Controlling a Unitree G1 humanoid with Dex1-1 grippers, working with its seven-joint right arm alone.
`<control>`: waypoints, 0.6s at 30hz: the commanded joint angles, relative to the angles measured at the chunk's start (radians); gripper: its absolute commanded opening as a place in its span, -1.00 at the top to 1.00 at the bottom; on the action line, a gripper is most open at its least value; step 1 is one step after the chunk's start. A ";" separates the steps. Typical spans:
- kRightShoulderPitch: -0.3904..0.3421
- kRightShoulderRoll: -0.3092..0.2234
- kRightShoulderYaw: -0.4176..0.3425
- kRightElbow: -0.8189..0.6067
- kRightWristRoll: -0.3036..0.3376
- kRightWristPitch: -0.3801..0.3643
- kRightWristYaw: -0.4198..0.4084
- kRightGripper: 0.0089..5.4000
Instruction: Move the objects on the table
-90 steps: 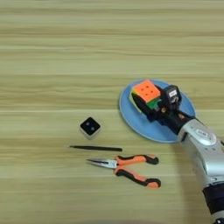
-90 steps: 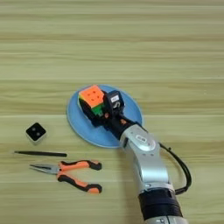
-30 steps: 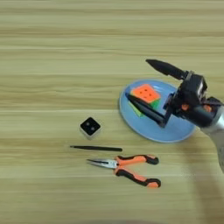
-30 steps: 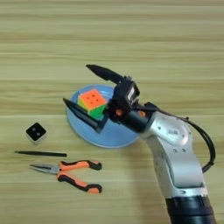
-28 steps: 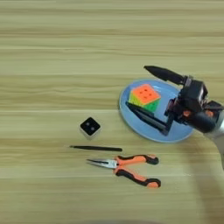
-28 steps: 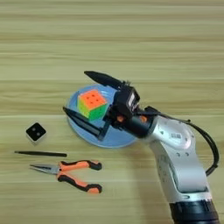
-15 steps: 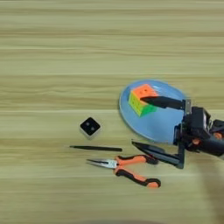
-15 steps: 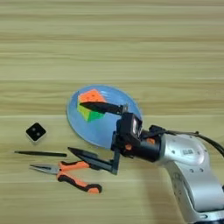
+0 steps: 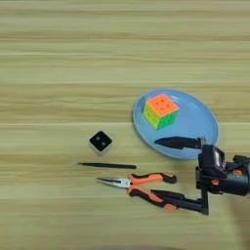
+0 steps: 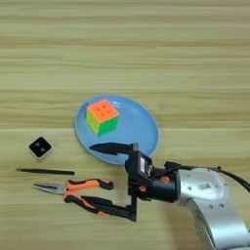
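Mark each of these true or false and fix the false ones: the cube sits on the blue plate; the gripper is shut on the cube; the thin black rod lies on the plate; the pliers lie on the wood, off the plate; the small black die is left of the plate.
1. The puzzle cube sits on the blue plate. True.
2. The right gripper is shut on the cube. False: its fingers are spread wide, nearer the pliers.
3. The thin black rod lies on the plate. False: it lies on the table, above the pliers.
4. The pliers lie on the wood, off the plate. True.
5. The small black die is left of the plate. True.
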 commanded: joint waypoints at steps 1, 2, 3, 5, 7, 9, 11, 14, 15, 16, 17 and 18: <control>-0.024 -0.052 -0.005 0.011 -0.037 -0.049 -0.007 -0.99; -0.022 -0.058 -0.001 0.019 -0.045 -0.057 0.002 -0.99; -0.020 -0.063 0.002 0.026 -0.054 -0.066 0.009 -0.99; -0.021 -0.064 0.009 0.044 -0.075 -0.089 0.011 -0.99; -0.023 -0.061 0.016 0.060 -0.094 -0.107 0.007 -0.99; -0.023 -0.061 0.023 0.073 -0.110 -0.120 0.006 -0.99; -0.024 -0.062 0.026 0.085 -0.125 -0.134 0.002 -0.99; -0.029 -0.061 0.030 0.103 -0.141 -0.149 -0.004 -0.99; -0.031 -0.060 0.032 0.110 -0.148 -0.155 -0.008 -0.99; -0.034 -0.058 0.033 0.118 -0.156 -0.164 -0.013 -0.99; -0.037 -0.056 0.033 0.124 -0.161 -0.171 -0.018 -0.99; -0.040 -0.054 0.034 0.129 -0.164 -0.176 -0.023 -0.99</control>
